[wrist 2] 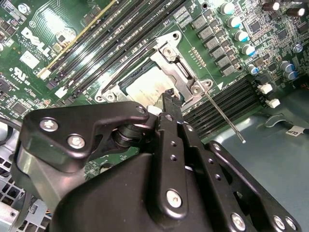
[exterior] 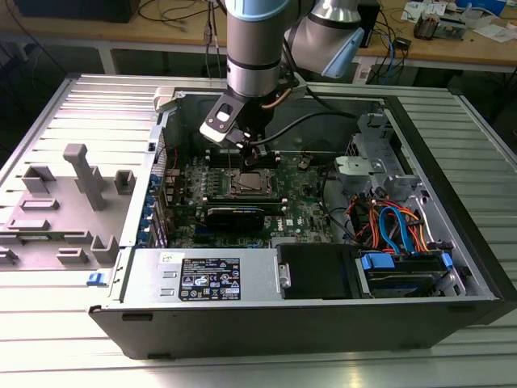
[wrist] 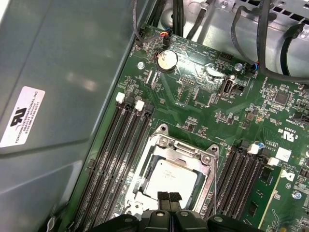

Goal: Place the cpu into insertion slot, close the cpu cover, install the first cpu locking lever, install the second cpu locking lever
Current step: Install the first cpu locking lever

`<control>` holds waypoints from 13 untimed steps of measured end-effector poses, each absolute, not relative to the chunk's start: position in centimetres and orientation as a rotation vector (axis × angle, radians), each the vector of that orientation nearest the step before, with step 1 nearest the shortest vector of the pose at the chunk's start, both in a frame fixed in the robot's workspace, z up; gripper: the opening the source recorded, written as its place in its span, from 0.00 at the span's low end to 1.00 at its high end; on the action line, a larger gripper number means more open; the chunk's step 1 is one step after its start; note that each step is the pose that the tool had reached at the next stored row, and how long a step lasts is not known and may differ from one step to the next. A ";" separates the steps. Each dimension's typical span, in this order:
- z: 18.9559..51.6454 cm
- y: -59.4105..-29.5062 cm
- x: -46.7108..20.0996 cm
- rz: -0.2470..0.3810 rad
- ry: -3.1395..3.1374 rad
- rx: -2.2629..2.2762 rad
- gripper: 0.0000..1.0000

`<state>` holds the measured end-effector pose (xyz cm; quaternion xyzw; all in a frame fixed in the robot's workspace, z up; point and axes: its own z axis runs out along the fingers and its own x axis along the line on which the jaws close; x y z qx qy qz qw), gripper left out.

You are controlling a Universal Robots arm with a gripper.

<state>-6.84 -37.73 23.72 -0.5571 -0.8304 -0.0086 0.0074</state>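
Observation:
The cpu (wrist: 171, 176) lies flat in the insertion slot (exterior: 252, 183) on the green motherboard, its silvery top showing. The cpu cover (wrist: 208, 166) lies down around it as a metal frame, also seen in the second wrist view as the cover (wrist 2: 186, 72) beside the cpu (wrist 2: 142, 87). A thin locking lever (wrist 2: 224, 118) stands up from the socket's corner, away from the board. My gripper (wrist: 169, 198) hangs just over the socket's edge, its two black fingertips (wrist 2: 170, 96) pressed together with nothing between them.
Long black memory slots (wrist: 123, 145) flank the socket on both sides. The open computer case has a power supply (exterior: 206, 279) at the front and a drive bay with blue and orange cables (exterior: 396, 230) at the exterior view's right. A grey fixture (exterior: 77, 194) stands outside the case on the exterior view's left.

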 end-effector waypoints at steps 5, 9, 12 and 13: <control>23.7 -37.7 -6.8 -0.027 -2.597 -1.741 0.11; 23.7 -37.7 -6.8 -0.027 -2.597 -1.741 0.11; 23.8 -37.7 -6.8 -0.026 -2.602 -1.734 0.11; 24.0 -37.7 -6.8 -0.026 -2.611 -1.720 0.11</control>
